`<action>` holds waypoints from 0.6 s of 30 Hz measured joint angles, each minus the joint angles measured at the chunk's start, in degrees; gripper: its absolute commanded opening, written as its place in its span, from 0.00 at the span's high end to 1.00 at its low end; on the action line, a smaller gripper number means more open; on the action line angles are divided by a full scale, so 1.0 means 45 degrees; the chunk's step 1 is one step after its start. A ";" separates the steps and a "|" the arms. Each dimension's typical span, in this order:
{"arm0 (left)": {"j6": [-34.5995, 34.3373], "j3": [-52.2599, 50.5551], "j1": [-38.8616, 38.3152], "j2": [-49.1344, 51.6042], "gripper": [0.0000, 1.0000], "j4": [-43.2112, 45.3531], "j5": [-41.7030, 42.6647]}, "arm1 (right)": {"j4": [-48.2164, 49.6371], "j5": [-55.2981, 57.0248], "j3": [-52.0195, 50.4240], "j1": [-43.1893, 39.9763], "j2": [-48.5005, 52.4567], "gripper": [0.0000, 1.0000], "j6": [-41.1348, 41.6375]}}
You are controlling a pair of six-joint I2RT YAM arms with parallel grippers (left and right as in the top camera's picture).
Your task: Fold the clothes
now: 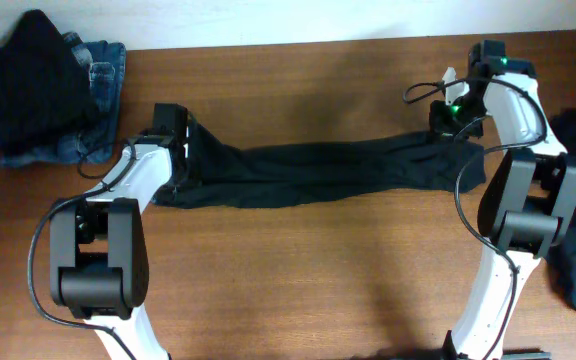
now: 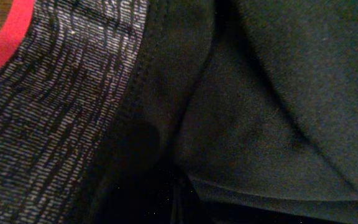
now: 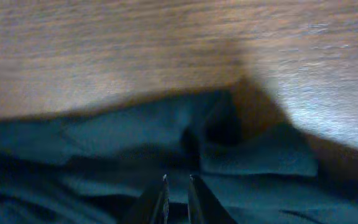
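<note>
Trousers (image 1: 328,175) lie stretched across table (image 1: 298,290) between both arms. Left gripper (image 1: 173,128) looks clamped on the red-trimmed waistband (image 2: 61,93). Right gripper (image 3: 178,180) is nearly together at the leg end, hold unclear. Risk: a thin pinch slips, the leg end drops and the fold goes crooked.

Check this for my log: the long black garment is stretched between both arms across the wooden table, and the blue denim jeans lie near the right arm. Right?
No: the overhead view shows the blue denim jeans near the left arm. The long black garment does stretch between both arms.
</note>
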 measured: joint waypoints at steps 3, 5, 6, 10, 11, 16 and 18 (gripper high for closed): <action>0.0000 0.0000 0.0000 0.0000 0.99 0.0000 0.0000 | 0.0384 0.0525 -0.0121 0.0000 0.0000 0.83 0.0243; 0.0000 0.0000 0.0000 0.0000 0.99 0.0000 0.0000 | 0.0491 0.0748 -0.0141 0.0000 0.0000 0.83 0.0296; 0.0000 0.0000 0.0000 0.0000 0.99 0.0000 0.0000 | 0.0593 0.0840 -0.0141 0.0000 0.0000 0.83 0.0316; 0.0000 0.0000 0.0000 0.0000 0.99 0.0005 -0.0005 | 0.0787 0.1030 -0.0141 0.0000 0.0058 0.83 0.0345; 0.0000 0.0000 0.0000 0.0000 0.99 0.0005 0.0000 | 0.0806 0.1015 -0.0141 0.0000 0.0117 0.83 0.0355; 0.0000 0.0000 0.0000 0.0000 0.99 0.0005 0.0000 | 0.0923 0.0923 -0.0146 0.0000 0.0578 0.83 0.0398; 0.0000 0.0000 0.0000 0.0000 0.99 0.0005 -0.0005 | 0.0933 0.0928 -0.0146 0.0000 0.0787 0.83 0.0403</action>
